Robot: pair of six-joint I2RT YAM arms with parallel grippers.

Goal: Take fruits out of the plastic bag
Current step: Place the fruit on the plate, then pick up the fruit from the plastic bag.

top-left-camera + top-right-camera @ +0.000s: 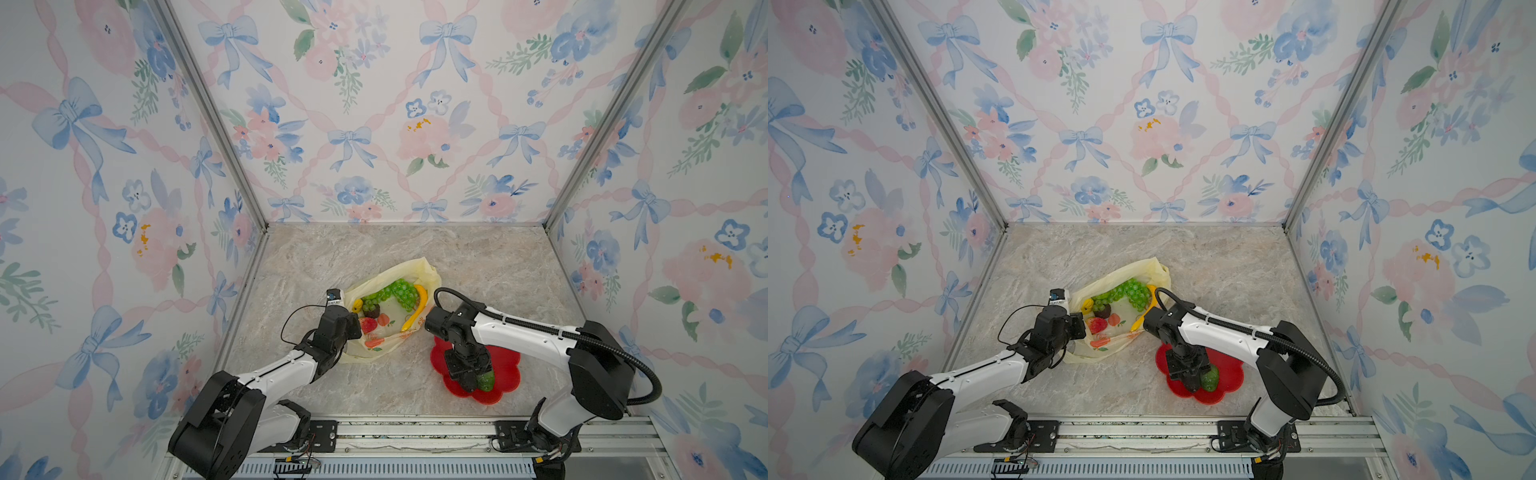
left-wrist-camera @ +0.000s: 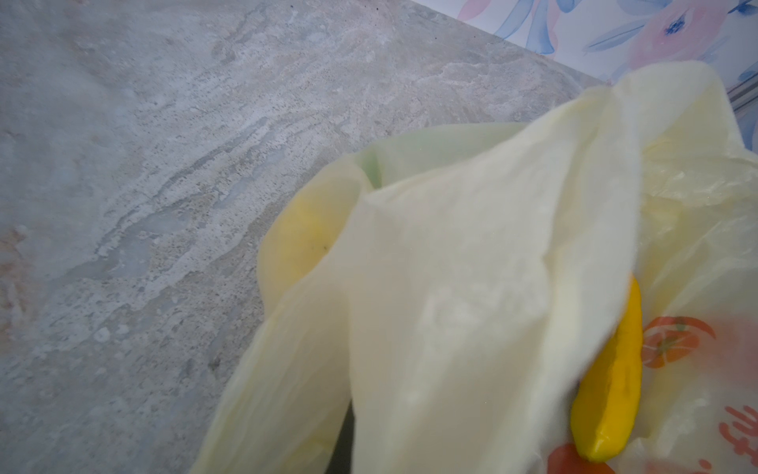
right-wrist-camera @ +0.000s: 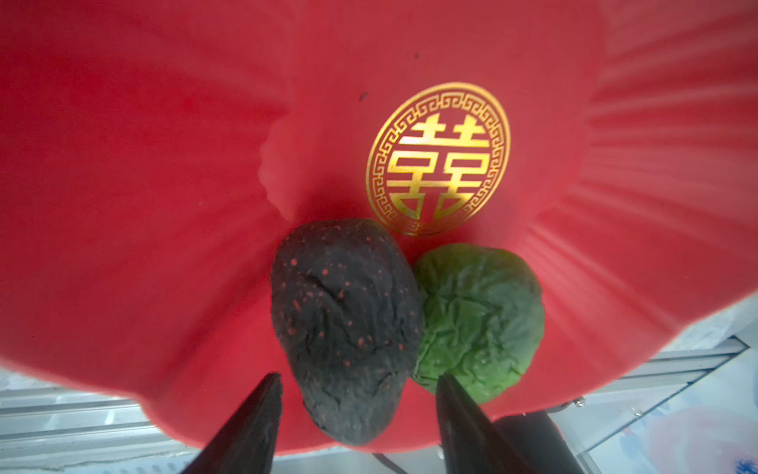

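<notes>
Broadly, the marble tabletop (image 1: 478,270) fills the floor of the booth. The plastic bag (image 1: 390,276) lies open near its middle, slightly to the left. The red flower-shaped plate (image 1: 505,365) sits on the near right, well apart from the bag's mouth but close to its near right corner.

The left gripper (image 1: 356,328) is at the bag's near left edge. It is closed, and the left wrist view shows pale film bunched right up against it, so it has the bag pinched; its fingertips are hidden by the plastic. The right gripper (image 3: 359,377) hangs low over the plate's near side with its jaws parted and holding nothing.

Inside the bag, the green grape bunch (image 1: 399,293) lies toward the far side. The yellow banana (image 1: 417,307) curves along the right edge. On the plate, the dark avocado (image 3: 348,328) lies between the right gripper's fingers (image 3: 254,422), with a gap on each side. It touches the bumpy green fruit (image 3: 480,320) beside it, and both sit just near of the gold emblem (image 3: 437,158). In the bag's left part are the red strawberry (image 1: 368,325) and, just beyond it, the yellow lemon (image 1: 357,305).
</notes>
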